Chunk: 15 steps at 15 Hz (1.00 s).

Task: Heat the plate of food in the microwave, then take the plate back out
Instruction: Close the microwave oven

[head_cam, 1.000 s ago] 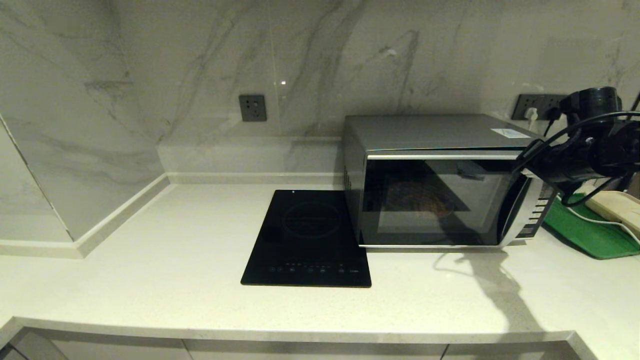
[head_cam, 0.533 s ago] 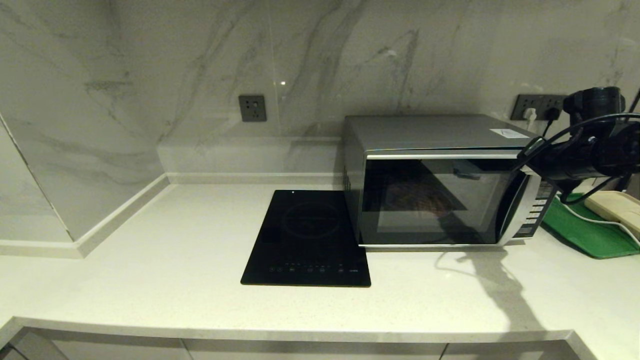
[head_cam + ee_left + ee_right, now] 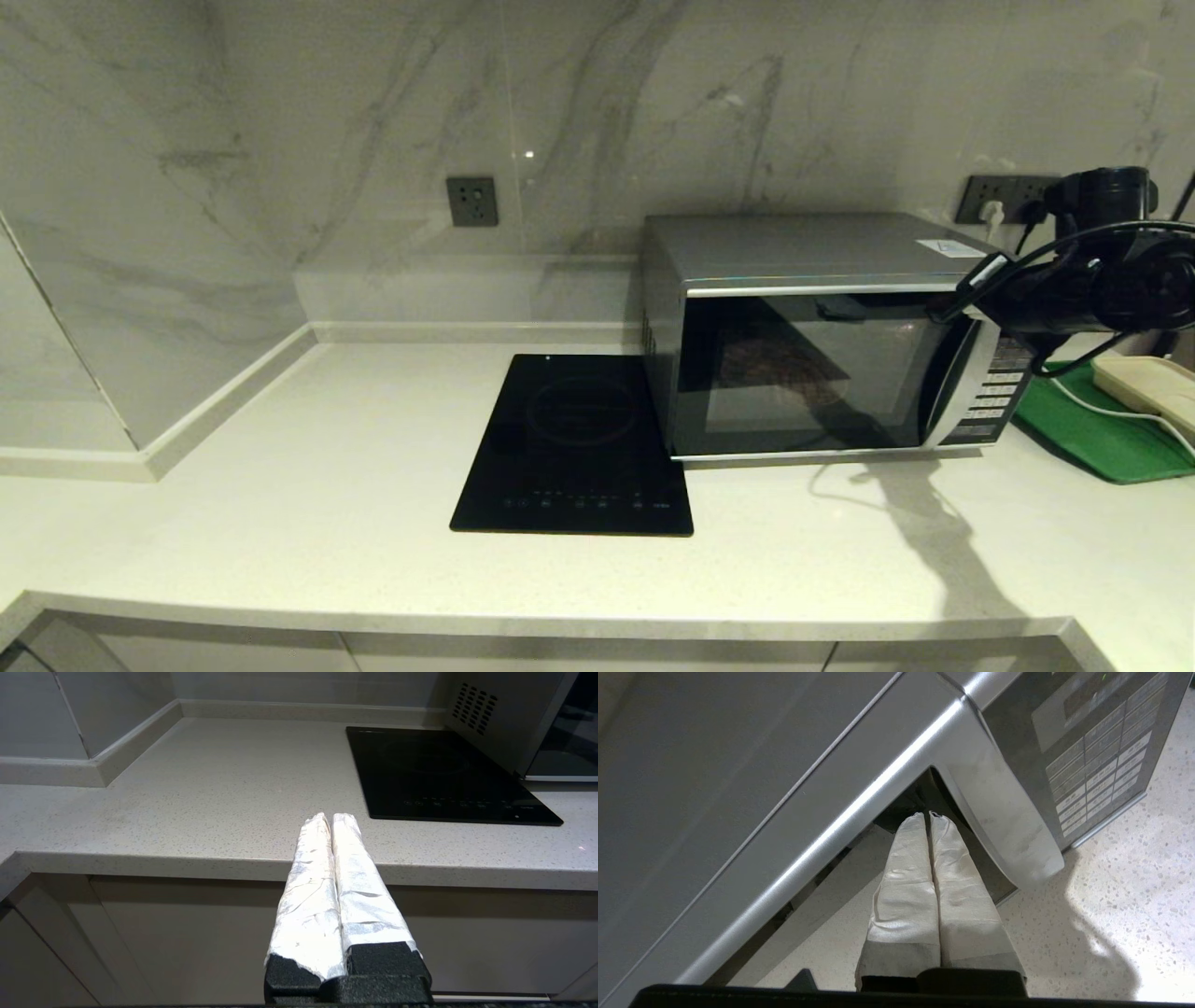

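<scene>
The silver-grey microwave (image 3: 812,336) stands at the back right of the counter, its dark glass door (image 3: 808,373) almost flush with the front. Through the glass a dim round shape, the plate of food (image 3: 780,369), sits inside; its colour cannot be made out. My right gripper (image 3: 973,287) is shut and empty. Its tips (image 3: 926,814) press the glass at the door's upper right corner, just under the curved silver trim (image 3: 994,816) and beside the keypad (image 3: 1101,756). My left gripper (image 3: 329,817) is shut and empty, parked above counter height in front of the counter's front edge.
A flat black induction cooktop (image 3: 579,443) lies left of the microwave. A green tray (image 3: 1092,434) and a cream tray (image 3: 1148,387) lie to its right, with a white cable across them. Sockets (image 3: 1004,198) are on the marble wall behind.
The microwave door has swung from slightly ajar back towards the body, uncovering the keypad. My right arm has moved a little inwards with it.
</scene>
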Motion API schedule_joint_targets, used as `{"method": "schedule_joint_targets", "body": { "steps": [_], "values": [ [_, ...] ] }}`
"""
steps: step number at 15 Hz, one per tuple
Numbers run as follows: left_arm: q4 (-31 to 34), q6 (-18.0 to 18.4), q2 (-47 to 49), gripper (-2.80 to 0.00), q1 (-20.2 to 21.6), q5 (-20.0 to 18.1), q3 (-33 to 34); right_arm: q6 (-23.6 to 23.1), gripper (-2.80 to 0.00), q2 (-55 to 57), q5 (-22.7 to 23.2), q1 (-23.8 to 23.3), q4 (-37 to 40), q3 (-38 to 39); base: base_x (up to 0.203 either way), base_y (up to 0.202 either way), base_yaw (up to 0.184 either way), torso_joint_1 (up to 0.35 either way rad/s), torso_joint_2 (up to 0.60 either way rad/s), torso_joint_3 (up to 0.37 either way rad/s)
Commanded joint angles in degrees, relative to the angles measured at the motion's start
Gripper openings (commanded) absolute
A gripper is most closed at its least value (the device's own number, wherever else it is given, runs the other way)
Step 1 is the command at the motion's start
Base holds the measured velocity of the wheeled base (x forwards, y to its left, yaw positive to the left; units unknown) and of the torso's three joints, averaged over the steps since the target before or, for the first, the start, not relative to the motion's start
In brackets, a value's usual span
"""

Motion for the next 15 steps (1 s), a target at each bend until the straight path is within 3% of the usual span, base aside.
{"method": "schedule_joint_targets", "body": {
  "steps": [1, 4, 10, 15],
  "values": [
    [-0.03, -0.02, -0.08, -2.80, 0.04, 0.03, 0.01, 0.25, -2.80, 0.50, -0.03, 0.01, 0.22, 0.02, 0.000, 0.000, 0.000, 0.000, 0.00, 0.000],
    [-0.03, -0.02, 0.00, -2.80, 0.06, 0.03, 0.01, 0.25, -2.80, -2.11, 0.12, 0.01, 0.50, 1.72, 0.000, 0.000, 0.000, 0.000, 0.00, 0.000],
    [-0.03, -0.02, -0.06, -2.80, 0.00, 0.03, 0.01, -1.02, -2.80, -15.24, 5.29, -0.08, 0.52, 13.54, 0.000, 0.000, 0.000, 0.000, 0.00, 0.000],
    [-0.03, -0.02, -0.08, -2.80, -0.03, 0.03, 0.01, -3.61, -2.80, -21.75, 13.47, 0.10, 2.80, 20.23, 0.000, 0.000, 0.000, 0.000, 0.00, 0.000]
  ]
}}
